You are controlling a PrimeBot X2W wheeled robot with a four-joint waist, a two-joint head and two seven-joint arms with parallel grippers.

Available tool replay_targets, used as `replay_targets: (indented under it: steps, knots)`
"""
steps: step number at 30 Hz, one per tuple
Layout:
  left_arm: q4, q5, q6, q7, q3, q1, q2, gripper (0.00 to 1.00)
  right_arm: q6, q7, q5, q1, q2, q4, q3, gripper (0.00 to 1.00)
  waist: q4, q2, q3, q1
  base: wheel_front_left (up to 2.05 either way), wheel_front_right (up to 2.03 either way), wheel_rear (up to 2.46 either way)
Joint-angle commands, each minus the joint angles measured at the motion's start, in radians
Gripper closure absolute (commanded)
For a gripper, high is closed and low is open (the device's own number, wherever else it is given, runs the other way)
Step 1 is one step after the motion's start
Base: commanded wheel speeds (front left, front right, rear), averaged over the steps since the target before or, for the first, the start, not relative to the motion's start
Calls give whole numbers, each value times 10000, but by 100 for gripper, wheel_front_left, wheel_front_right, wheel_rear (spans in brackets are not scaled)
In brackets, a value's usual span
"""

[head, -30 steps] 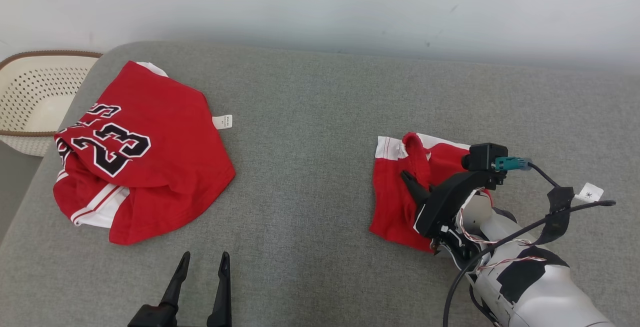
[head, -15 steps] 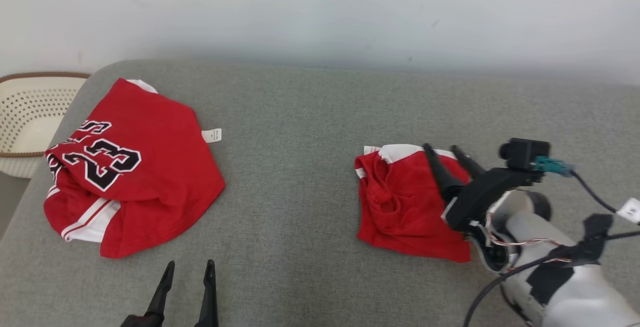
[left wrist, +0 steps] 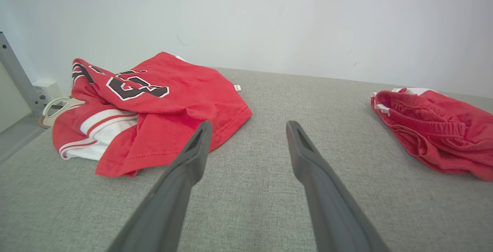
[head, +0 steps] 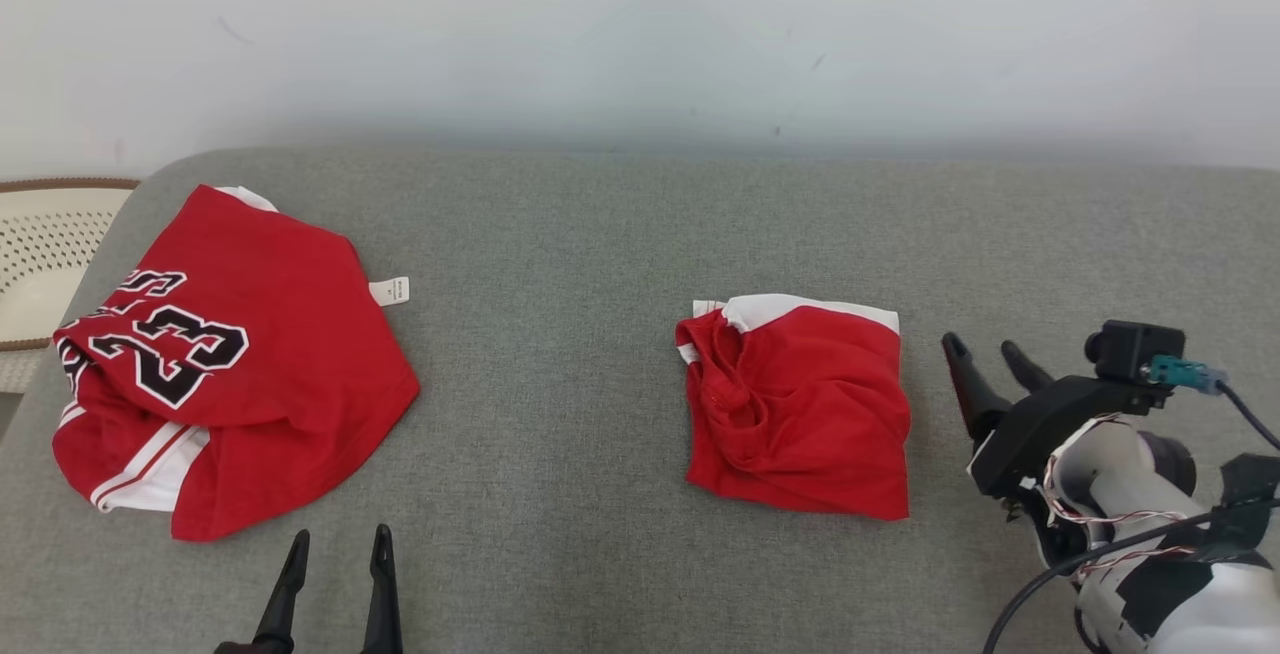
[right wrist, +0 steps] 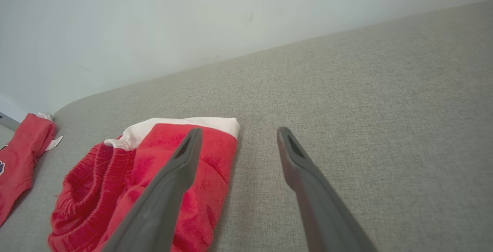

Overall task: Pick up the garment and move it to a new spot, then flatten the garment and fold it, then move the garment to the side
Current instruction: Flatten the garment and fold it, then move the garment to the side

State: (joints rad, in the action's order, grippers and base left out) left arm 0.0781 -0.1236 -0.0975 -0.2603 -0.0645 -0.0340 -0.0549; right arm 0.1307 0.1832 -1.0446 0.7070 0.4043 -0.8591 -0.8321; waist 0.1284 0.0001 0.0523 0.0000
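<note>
Cropping the basket (head: 45,254) at the left frame edge, past the cushion's (head: 560,234) far-left corner. Counting two red pieces: the folded garment (head: 800,404) lying right of the cushion's middle, a numbered jersey (head: 230,364) by its left edge. Holding nothing, fingers spread: right gripper (head: 980,344) just beside the folded garment, left gripper (head: 340,534) at the near edge. Revealing, from the left wrist, a pale box (left wrist: 46,88) behind the jersey.

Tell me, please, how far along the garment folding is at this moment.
Done: the red shorts lie folded on the grey cushion. In hand: nothing; right gripper open beside them, left gripper open. Left: the numbered jersey lies crumpled.
</note>
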Motion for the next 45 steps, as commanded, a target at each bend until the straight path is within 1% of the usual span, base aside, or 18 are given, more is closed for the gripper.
replay_targets:
  steps: [1, 13, 15, 22, 24, 25, 26, 27, 31, 34, 40, 45]
  knots:
    - [-24, 87, 58, -39, -3, 48, -29, 0, -1, -142, -17, -137, -196, -127, -16, 0, 52, -1, 77, 0, 0, 0, 0]
    - [102, 30, 165, -39, -73, -215, 12, 0, -1, -709, -361, 93, -763, -951, -132, 0, 409, -1, 387, 0, 0, 0, 0]
    - [101, 49, 170, -39, -126, -233, 18, 0, -1, -848, -296, 162, -751, -1234, -222, 0, 488, -1, 421, 0, 0, 0, 0]
    - [43, -19, 97, -39, -152, -156, 32, 0, -1, -1337, -659, 327, -959, -1790, -286, 0, 640, -1, 508, 0, 0, 0, 0]
    - [32, -37, 89, -39, -138, -151, 32, 0, 1, -1608, -888, 296, -1123, -1833, -267, 1, 642, -1, 542, 0, 0, 0, 0]
    - [31, -38, 80, -39, -141, -159, 34, 0, 1, -1780, -943, 291, -1169, -1838, -325, 53, 642, -1, 559, 0, 0, 0, 0]
    - [38, -48, 82, -39, -148, -172, 36, 0, 1, -1866, -933, 319, -1169, -1850, -407, 66, 644, -1, 571, 0, 0, 0, 0]
    - [48, -57, 85, -39, -157, -190, 35, 0, -1, -1898, -991, 347, -1197, -1843, -436, 99, 644, -1, 582, 0, 0, 0, 0]
    - [74, -90, 85, -39, -149, -244, 38, 0, -1, -1942, -1103, 416, -1206, -1761, -555, 100, 607, -1, 591, 0, 0, 0, 0]
    - [66, -114, 28, -39, -77, -184, 41, 0, -1, -1677, -1020, 516, -1070, -1561, -712, 100, 500, -1, 570, 0, 0, 0, 0]
    - [-79, -41, 27, -37, 51, -119, 43, 0, -1, -1227, -465, 955, -403, -1109, -1420, 100, 10, -1, 588, 0, 0, 0, 0]
    - [-386, 157, 25, -37, 130, -178, 37, 0, -1, -1338, 65, 1726, 180, -969, -2032, 100, -585, -1, 948, 0, 0, 0, 0]
